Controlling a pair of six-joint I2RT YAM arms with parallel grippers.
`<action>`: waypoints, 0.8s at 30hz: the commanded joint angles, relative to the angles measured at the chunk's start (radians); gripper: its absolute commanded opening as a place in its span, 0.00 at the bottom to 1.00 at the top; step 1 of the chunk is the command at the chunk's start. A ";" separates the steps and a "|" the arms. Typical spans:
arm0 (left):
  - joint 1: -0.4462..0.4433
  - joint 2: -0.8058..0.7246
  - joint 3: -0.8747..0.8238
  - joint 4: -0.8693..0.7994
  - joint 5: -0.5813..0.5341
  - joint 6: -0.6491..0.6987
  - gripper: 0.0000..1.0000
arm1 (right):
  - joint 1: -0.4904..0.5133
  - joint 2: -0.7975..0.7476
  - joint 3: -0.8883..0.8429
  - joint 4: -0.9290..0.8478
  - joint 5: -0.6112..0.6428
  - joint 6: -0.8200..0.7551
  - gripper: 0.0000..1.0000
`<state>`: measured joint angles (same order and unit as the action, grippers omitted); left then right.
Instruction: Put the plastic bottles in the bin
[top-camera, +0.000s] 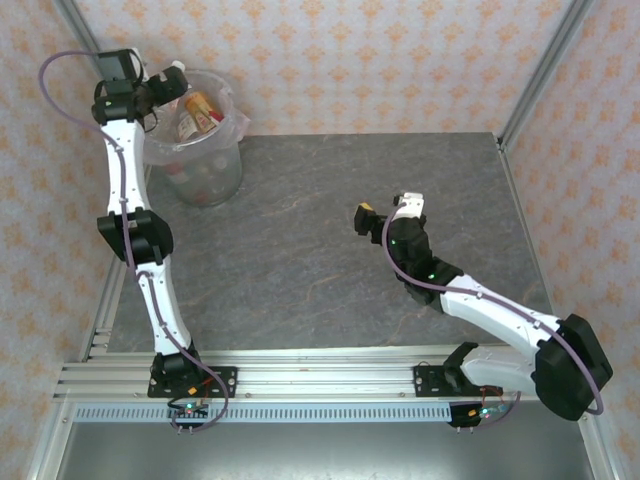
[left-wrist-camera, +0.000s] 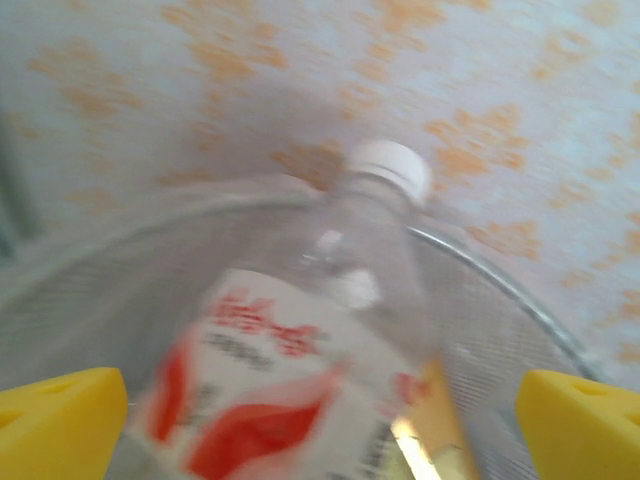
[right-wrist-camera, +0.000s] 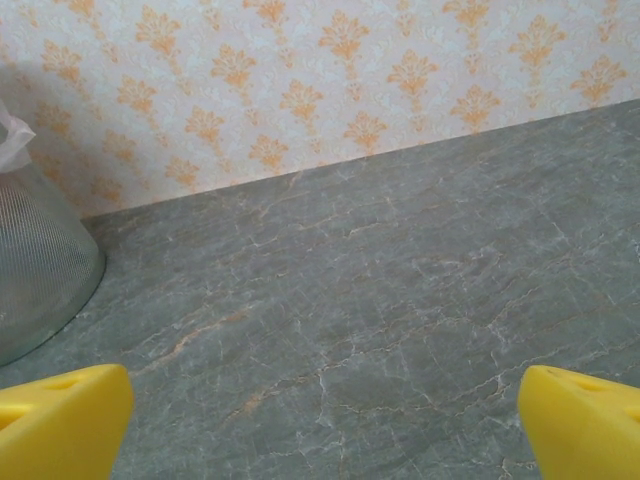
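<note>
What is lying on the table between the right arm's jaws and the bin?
Nothing; that stretch of grey table is bare up to the bin, as the top view and the right wrist view both show.

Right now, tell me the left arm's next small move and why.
Probably raise the left gripper clear of the bin. Its fingers stand wide apart with the red-labelled bottle loose between them above the bin's mouth, so the release looks done.

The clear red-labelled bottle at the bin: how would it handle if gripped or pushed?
The bottle looks see-through, so it is probably empty and light. Its round body would likely roll when pushed and may dent if squeezed.
</note>
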<state>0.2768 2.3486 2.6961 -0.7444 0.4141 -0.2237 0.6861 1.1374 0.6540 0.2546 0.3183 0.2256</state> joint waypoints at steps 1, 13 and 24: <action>-0.043 -0.011 0.028 -0.025 0.137 0.085 1.00 | -0.004 0.008 0.015 -0.014 0.016 0.016 0.99; -0.052 -0.100 -0.007 -0.070 0.277 0.181 1.00 | -0.004 0.023 0.027 -0.023 0.009 0.008 0.99; -0.102 -0.567 -0.578 0.232 0.056 0.107 1.00 | -0.018 0.029 0.012 0.002 0.030 0.008 0.99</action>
<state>0.2066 1.9251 2.2185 -0.6506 0.5526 -0.1001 0.6785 1.1618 0.6540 0.2462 0.3187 0.2283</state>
